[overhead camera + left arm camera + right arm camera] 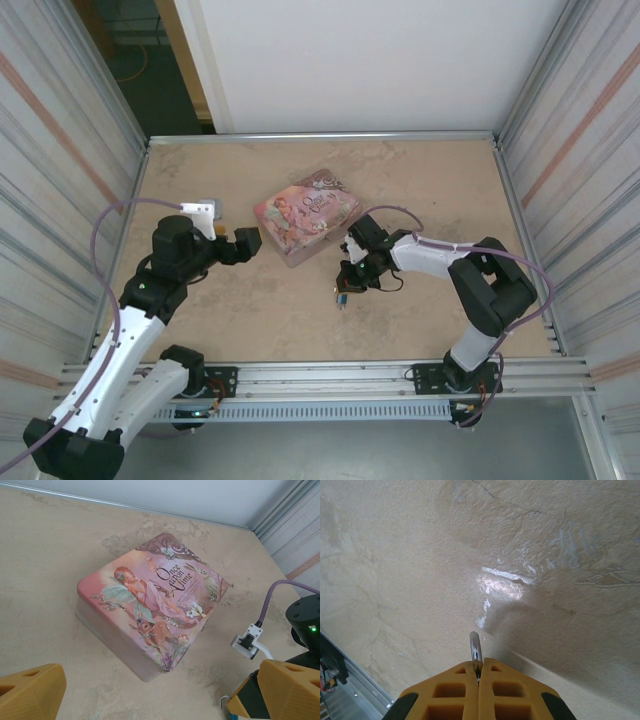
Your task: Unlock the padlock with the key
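We found the right claw clamped on a silvery piece, the left claw agape; unlocking, we judged, remained outstanding.

There are 2 robot arms with 2 grippers, the left gripper and right gripper, 1 pink tin, 1 silvery metal sliver and 1 table.

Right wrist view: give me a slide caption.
Right gripper shut on a slim silvery metal piece, poised over the beige table.
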